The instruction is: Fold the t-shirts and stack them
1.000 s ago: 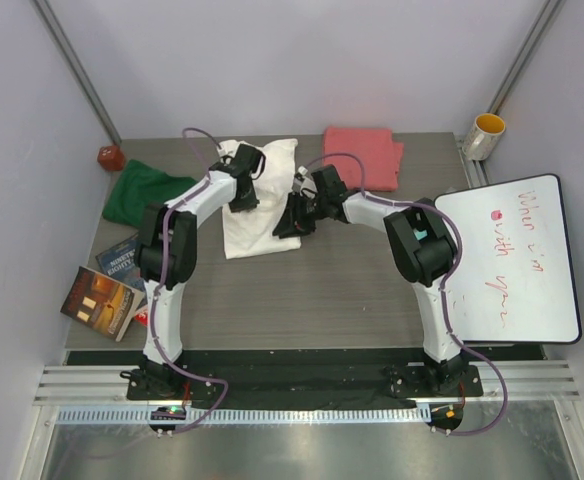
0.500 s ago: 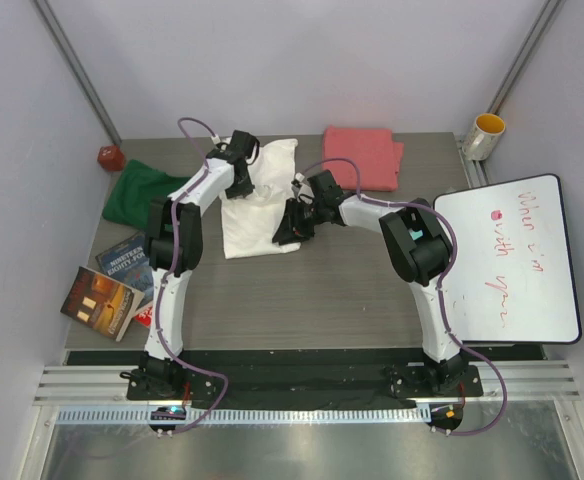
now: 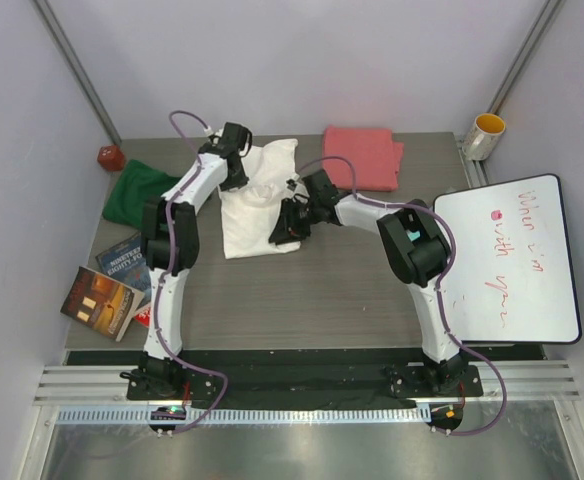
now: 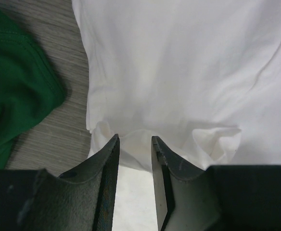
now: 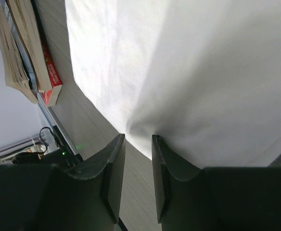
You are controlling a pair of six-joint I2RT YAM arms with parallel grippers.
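Observation:
The large white t-shirt (image 3: 257, 210) lies partly folded in the middle of the table. My left gripper (image 3: 234, 172) is at its far left corner. In the left wrist view the jaws (image 4: 134, 139) stand narrowly apart with a puckered fold of white cloth (image 4: 179, 72) between them. My right gripper (image 3: 284, 225) is at the shirt's right edge. In the right wrist view its jaws (image 5: 138, 137) stand apart over the edge of the white cloth (image 5: 188, 67). The dark green t-shirt (image 3: 137, 192) lies crumpled at the left (image 4: 15, 96). The coral-pink t-shirt (image 3: 362, 157) lies folded at the back.
Three books (image 3: 102, 295) lie at the left front edge and also show in the right wrist view (image 5: 30, 53). A whiteboard (image 3: 507, 260) lies at the right, a yellow mug (image 3: 486, 135) at the back right, and a small red object (image 3: 110, 156) at the back left.
My left gripper has moved toward the far left corner of the white t-shirt, and the cloth there has wrinkled. My right gripper has barely moved.

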